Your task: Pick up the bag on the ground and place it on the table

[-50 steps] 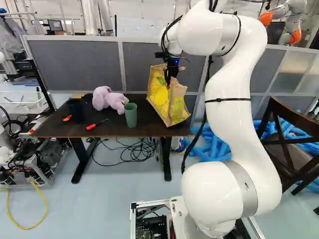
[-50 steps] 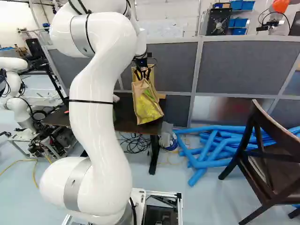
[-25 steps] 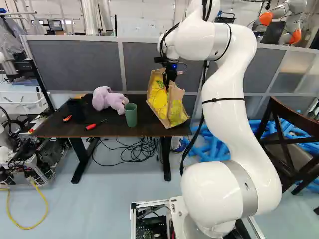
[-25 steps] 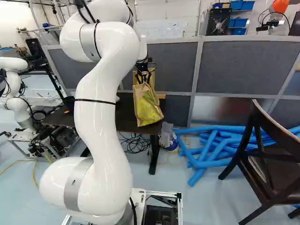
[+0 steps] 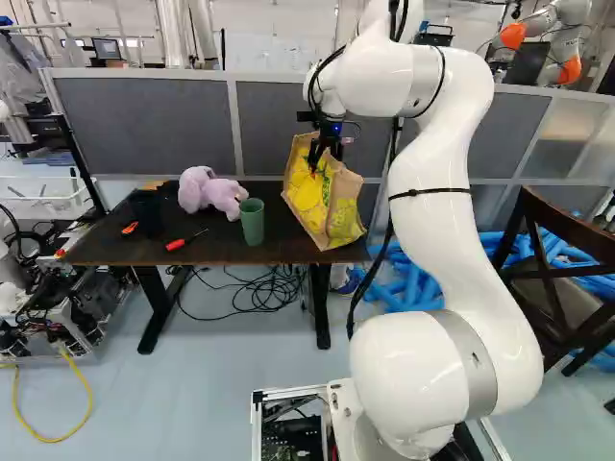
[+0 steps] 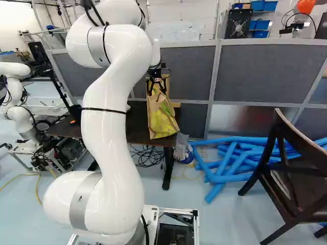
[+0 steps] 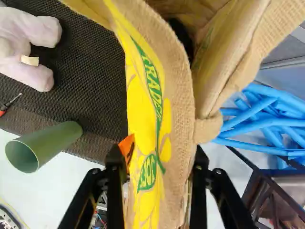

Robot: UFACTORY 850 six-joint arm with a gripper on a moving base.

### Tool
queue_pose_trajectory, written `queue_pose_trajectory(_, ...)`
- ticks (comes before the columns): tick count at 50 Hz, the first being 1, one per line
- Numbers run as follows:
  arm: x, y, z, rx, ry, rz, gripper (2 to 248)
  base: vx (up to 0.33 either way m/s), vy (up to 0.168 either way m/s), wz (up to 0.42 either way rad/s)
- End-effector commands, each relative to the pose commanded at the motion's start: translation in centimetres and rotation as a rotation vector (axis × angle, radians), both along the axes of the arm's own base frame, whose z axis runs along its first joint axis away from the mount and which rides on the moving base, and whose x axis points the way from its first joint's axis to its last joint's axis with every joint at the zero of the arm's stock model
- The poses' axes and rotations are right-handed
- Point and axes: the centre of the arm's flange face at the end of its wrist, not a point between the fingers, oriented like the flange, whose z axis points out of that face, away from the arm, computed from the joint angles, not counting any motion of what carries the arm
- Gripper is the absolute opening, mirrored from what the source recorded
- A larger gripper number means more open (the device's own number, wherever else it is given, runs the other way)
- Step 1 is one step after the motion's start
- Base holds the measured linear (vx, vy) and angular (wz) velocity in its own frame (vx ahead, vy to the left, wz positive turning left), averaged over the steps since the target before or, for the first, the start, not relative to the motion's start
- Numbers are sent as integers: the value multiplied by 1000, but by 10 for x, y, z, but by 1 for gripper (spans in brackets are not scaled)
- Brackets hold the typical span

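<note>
The gripper [image 5: 327, 154] is at the top of the brown and yellow bag [image 5: 317, 197], which leans at the right end of the dark table [image 5: 106, 245]; whether its whole base rests there I cannot tell. In the right base view the fingers stand apart above the bag [image 6: 162, 120]. The wrist view has the gripper [image 7: 158, 152] open, a side of the bag [image 7: 145, 109] between its two fingers, not squeezed. An orange pad [image 7: 126, 145] shows beside the yellow print. The bag's mouth is ahead of the fingers.
On the table are a pink plush toy [image 5: 207, 190], a green cup [image 5: 252, 221] and a red screwdriver [image 5: 181, 242]. Grey partitions [image 5: 144, 125] stand behind. Blue foam tubes [image 6: 230, 163] and a dark chair [image 6: 286, 178] are to the right. Another robot [image 6: 18, 102] stands left.
The gripper's fingers have spread from shut on the bag's top to apart, and the bag's upper part has loosened. Earlier, the upper arm shifted and bent somewhat lower. The base has not moved.
</note>
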Motion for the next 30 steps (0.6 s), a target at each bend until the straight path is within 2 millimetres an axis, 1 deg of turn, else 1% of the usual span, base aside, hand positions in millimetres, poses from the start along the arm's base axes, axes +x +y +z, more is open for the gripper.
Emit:
queue_pose_trajectory(1, 0, 0, 0, 0, 0, 0, 154, 0, 0, 0)
queue_pose_trajectory(5, 0, 0, 0, 0, 0, 0, 154, 0, 0, 0)
queue_pose_trajectory(6, 0, 0, 0, 0, 0, 0, 190, 0, 0, 0)
queue_pose_trajectory(11, 0, 0, 0, 0, 0, 0, 190, 0, 0, 0)
queue_pose_trajectory(12, 0, 0, 0, 0, 0, 0, 227, 0, 0, 0)
queue_pose_trajectory(16, 0, 0, 0, 0, 0, 0, 227, 0, 0, 0)
queue_pose_trajectory(17, 0, 0, 0, 0, 0, 0, 247, 0, 0, 0)
queue_pose_trajectory(22, 0, 0, 2, 0, -2, 0, 247, 0, 0, 0)
queue_pose_trajectory(30, -3, 0, 11, 0, -15, 0, 247, 0, 0, 0)
